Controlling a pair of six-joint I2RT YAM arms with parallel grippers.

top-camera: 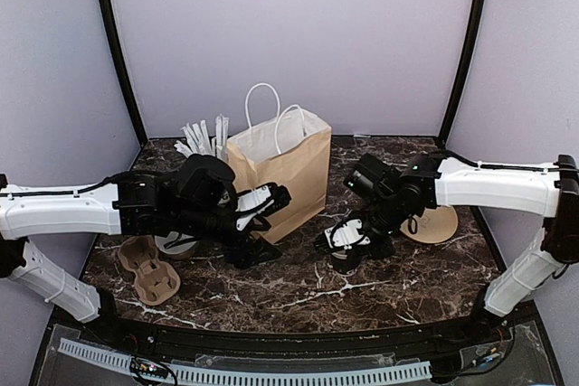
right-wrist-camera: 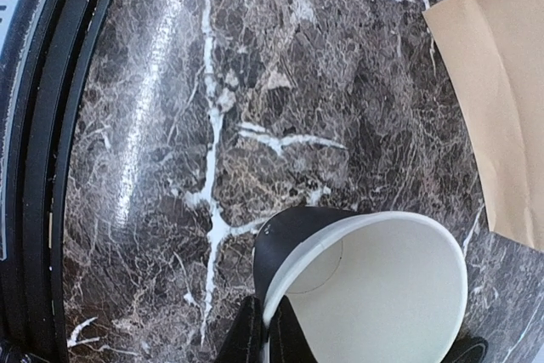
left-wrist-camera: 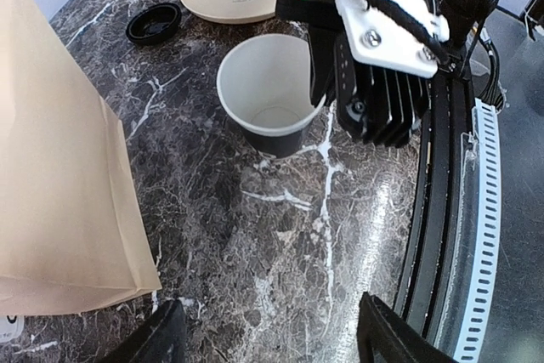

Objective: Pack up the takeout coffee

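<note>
The right gripper [right-wrist-camera: 265,333] pinches the rim of the open black cup [left-wrist-camera: 270,95], which stands beside the brown paper bag [left-wrist-camera: 59,167]; the left gripper [left-wrist-camera: 272,337] gapes empty. Both wrist views show the lid [left-wrist-camera: 154,23] (lying apart).

Pale lavender walls [top-camera: 289,24] framed by black posts [top-camera: 118,51] enclose a dark, white-veined marble table [top-camera: 298,291].
</note>
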